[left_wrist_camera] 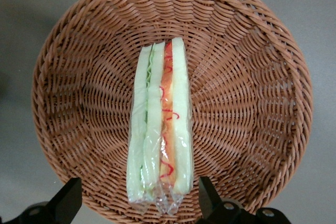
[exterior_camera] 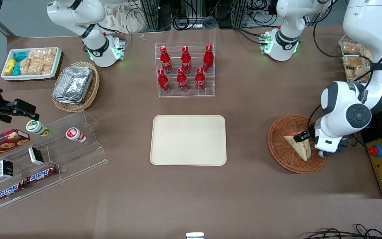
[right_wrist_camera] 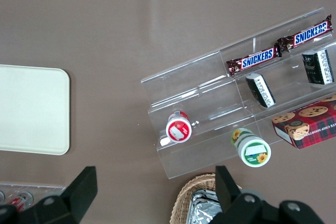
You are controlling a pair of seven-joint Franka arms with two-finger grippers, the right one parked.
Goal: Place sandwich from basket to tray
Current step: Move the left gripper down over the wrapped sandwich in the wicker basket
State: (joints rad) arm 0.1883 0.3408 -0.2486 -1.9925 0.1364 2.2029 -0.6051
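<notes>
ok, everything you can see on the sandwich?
The sandwich is a pale white-bread wedge in clear wrap, with green and red-orange filling along its upturned edge. It stands on edge in the round reddish-brown wicker basket, touching only the weave. The gripper hovers above it, fingers open on either side, not touching it.

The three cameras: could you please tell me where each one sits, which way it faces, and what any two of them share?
Front view: high, facing both arms, looking down on the table; the gripper hangs over the sandwich in the basket.
Left wrist view: on the working arm, looking straight down into the basket; open fingers flank the sandwich.
Right wrist view: on the parked arm, facing down at a clear snack stand.
Shared: the tray shows in front and right wrist views.
</notes>
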